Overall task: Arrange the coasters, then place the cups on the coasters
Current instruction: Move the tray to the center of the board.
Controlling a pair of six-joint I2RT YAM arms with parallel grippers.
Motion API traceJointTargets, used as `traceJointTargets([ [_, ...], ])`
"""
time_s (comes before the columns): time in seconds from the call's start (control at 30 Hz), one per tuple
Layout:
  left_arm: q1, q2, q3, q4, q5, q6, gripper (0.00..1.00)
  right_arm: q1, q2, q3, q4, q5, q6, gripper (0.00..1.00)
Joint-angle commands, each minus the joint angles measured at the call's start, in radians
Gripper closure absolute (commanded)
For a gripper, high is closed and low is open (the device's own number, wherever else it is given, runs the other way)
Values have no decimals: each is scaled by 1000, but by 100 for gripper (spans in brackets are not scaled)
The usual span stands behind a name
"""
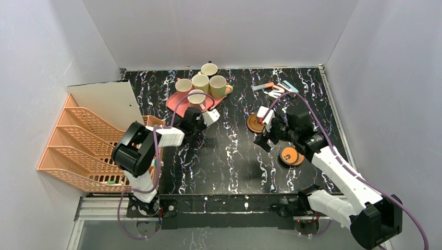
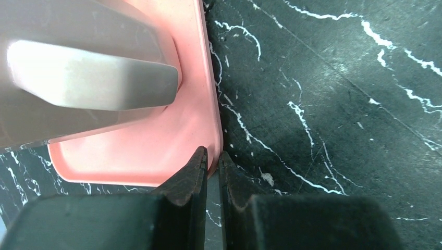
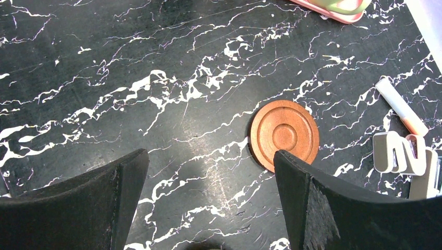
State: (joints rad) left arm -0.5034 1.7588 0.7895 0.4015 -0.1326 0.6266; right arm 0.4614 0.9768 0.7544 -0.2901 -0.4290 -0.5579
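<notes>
Coaster (image 3: pixel 284 133) on desk (image 3: pixel 104 78), pink tray (image 2: pixel 156 151).
Left end effector (image 2: pixel 212 156) clamps pink tray rim, narrow; right end effector (image 3: pixel 208 156) wide, coaster just ahead.

Walls: plain pale grey panels (image 1: pixel 224 31) are enclosing three sides.
Table: black white-veined marble-look tabletop (image 1: pixel 229 156) is reflecting soft glare.

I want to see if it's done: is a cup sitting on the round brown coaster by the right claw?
No, the coaster lies bare on the black table, with nothing standing on it.
</notes>
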Motion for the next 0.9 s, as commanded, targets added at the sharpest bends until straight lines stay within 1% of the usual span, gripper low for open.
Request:
traceJointTargets([
  [0.0, 52, 28, -41, -103, -171, -44, 98, 5, -16, -6, 2, -14, -11, 1],
  [0.07, 52, 32, -46, -77, -208, -58, 96, 4, -16, -6, 2, -14, -12, 1],
  [0.23, 52, 40, -64, -11, -313, -98, 95, 5, -15, -6, 2, -17, -11, 1],
  [0.43, 57, 66, -79, 93, -424, -115, 86, 4, -11, -6, 2, -19, -12, 1],
  [0.57, 74, 101, -49, 108, -481, -144, 83, 4, -3, -5, 4, -17, -10, 1],
  [0.63, 78, 99, -47, 109, -467, -149, 77, 5, -3, -4, 12, -9, -2, 1],
  [0.67, 77, 88, -54, 111, -444, -148, 71, 5, -3, -4, 17, -2, 4, 1],
  [0.7, 78, 76, -63, 113, -429, -151, 61, 6, -5, -4, 22, 4, 9, 1],
  [0.77, 78, 66, -64, 114, -433, -163, 48, 5, -7, -3, 36, 17, 20, 1],
  [0.87, 80, 80, -32, 106, -480, -176, 34, 6, -6, -1, 49, 39, 30, 1],
])
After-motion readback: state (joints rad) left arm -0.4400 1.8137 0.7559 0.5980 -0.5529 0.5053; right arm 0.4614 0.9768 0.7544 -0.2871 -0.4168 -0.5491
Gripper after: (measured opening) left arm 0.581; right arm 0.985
